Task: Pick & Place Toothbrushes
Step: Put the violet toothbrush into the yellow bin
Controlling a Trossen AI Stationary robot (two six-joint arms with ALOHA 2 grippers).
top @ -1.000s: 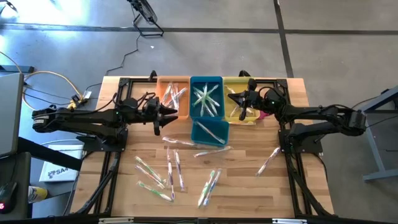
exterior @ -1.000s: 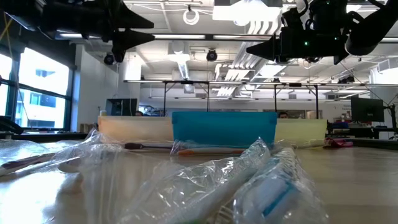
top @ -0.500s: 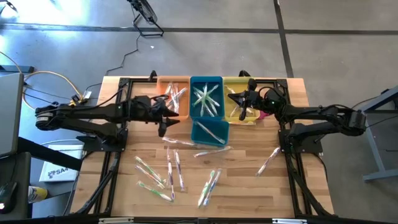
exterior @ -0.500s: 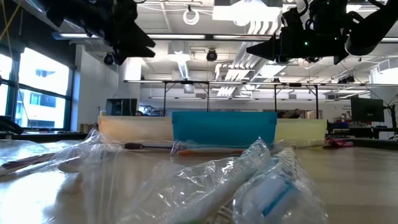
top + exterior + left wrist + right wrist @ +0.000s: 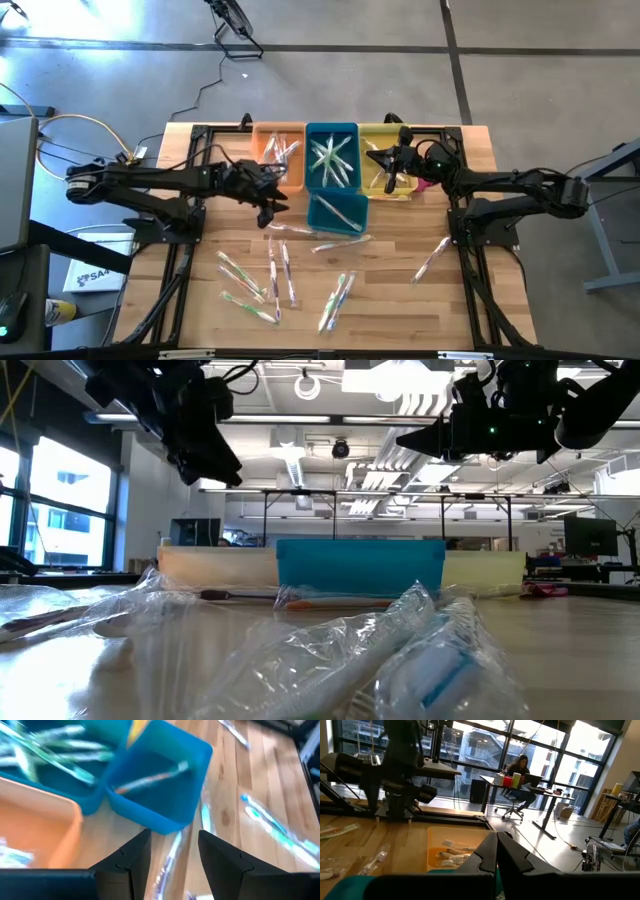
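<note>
In the lower half of the high view about a dozen wrapped toothbrushes (image 5: 270, 268) lie loose on the wooden surface (image 5: 400, 300), some crossing one another. One more (image 5: 432, 258) lies apart at the right. They look very light and thin, and the clear wrappers look shiny and slippery, so I judge a pinch across the stiff middle of the handle safer than one on the loose wrapper ends.

Higher in the frame the left gripper (image 5: 268, 200) hangs well above the nearest brushes, its jaws spread and empty.

Beyond it stand the bins: a small blue bin (image 5: 338, 226), then an orange bin (image 5: 264, 135), a large blue bin (image 5: 332, 128) and a yellow bin (image 5: 372, 131), each with brushes inside. The right gripper (image 5: 372, 158) waits over the yellow bin, jaws closed on nothing.
</note>
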